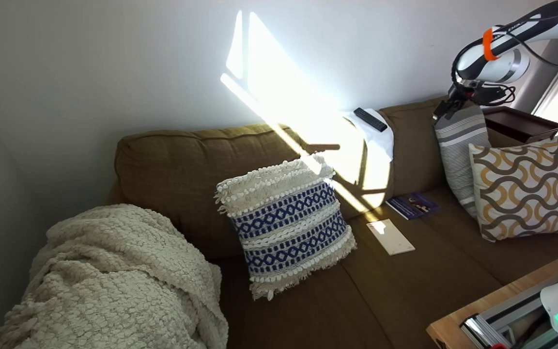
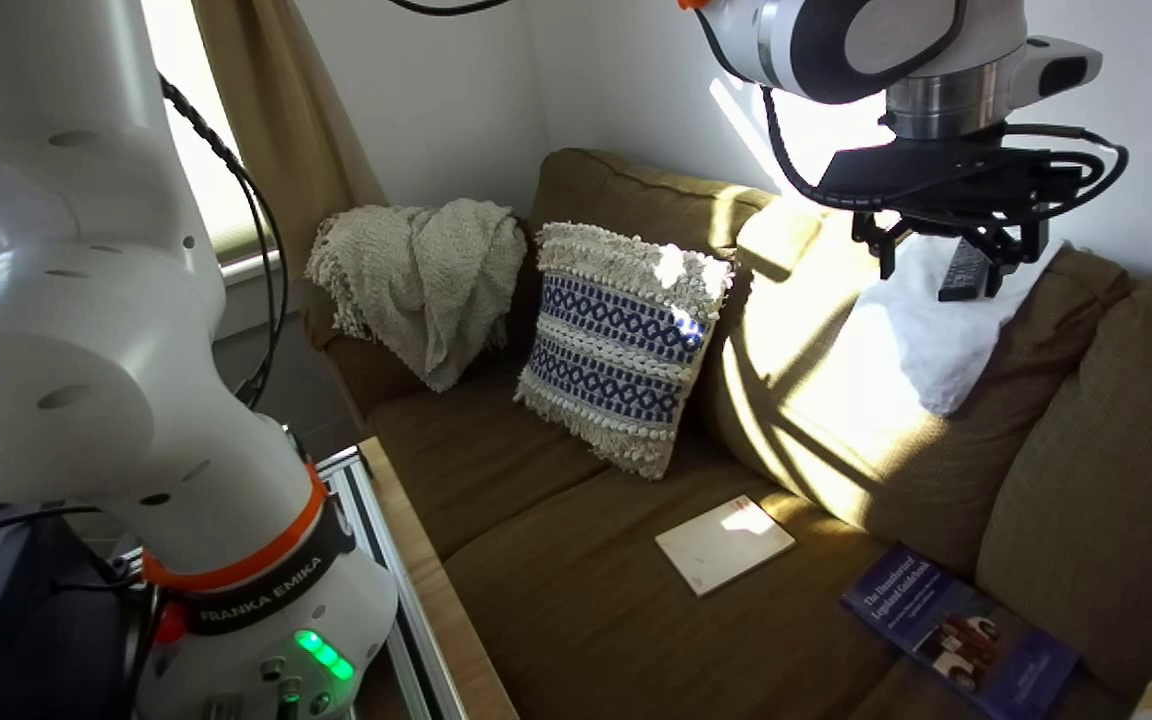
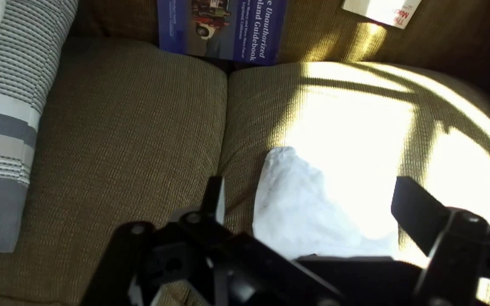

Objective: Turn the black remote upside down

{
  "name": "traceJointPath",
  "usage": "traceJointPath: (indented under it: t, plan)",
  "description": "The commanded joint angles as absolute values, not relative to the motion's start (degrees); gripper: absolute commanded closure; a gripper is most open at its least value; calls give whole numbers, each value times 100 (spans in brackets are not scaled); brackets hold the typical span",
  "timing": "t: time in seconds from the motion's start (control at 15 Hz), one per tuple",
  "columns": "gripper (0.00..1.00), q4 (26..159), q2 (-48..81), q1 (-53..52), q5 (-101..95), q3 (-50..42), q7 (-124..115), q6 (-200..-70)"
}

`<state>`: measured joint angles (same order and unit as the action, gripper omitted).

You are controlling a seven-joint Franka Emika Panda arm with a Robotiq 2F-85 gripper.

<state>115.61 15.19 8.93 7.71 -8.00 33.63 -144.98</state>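
1. Black remote (image 1: pixel 370 119), a slim oblong bar, lies slantwise on a white cloth (image 1: pixel 379 140) draped over the back of a brown fabric sofa (image 1: pixel 380 291); small buttons seem to show on its upper face.
2. My white, black-panelled robot arm (image 1: pixel 494 65) reaches in from the upper right in an exterior view, its wrist bent so that the black two-fingered gripper (image 2: pixel 939 262) points down.
3. I have its fingers (image 3: pixel 417 210) spread wide and gripping nothing; through the gap the wrist view gives me white cloth and sunlit upholstery.
4. In an exterior view the gripper (image 1: pixel 442 116) and the remote show well apart; in an exterior view a finger (image 2: pixel 1002 272) partly covers the remote from my angle.
5. On the seat I see a pale tan flat rectangle (image 1: pixel 390 237) and, near it, a blue guidebook (image 2: pixel 961 630) with "Unauthorized" legible on its cover.
6. A nubbly cream blanket (image 1: pixel 119 271) covers the sofa's arm at one end; a fringed cream pillow (image 1: pixel 291 228) banded in blue diamonds leans on the back; a grey striped pillow (image 1: pixel 463 140) and a white pillow with yellow-and-grey waves (image 1: pixel 521 189) stand at the opposite end.
7. Sun throws bright, barred patches across the white wall (image 1: pixel 138 72), the cloth and the sofa back.
8. Beside the sofa my white robot base (image 2: pixel 361 610), green lights (image 2: pixel 324 655) lit, sits on a wood-edged bench (image 2: pixel 436 592); a tan curtain (image 2: pixel 281 100) hangs by a bright window (image 2: pixel 186 60).
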Motion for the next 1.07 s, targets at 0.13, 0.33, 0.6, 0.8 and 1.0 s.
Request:
traceJointPath:
  t: [0.13, 0.33, 0.6, 0.8, 1.0]
  plan:
    - [0, 11553, 1509, 1068, 679, -610, 3300, -14496]
    - [0, 10954, 1955, 1208, 1112, -301, 3724, -14566]
    - [0, 9869, 2782, 1372, 1389, 174, 4127, -14912]
    - [0, 8866, 3585, 1535, 1360, 449, 4226, -14828]
    - [0, 7965, 4402, 1769, 1349, 673, 4207, -14597]
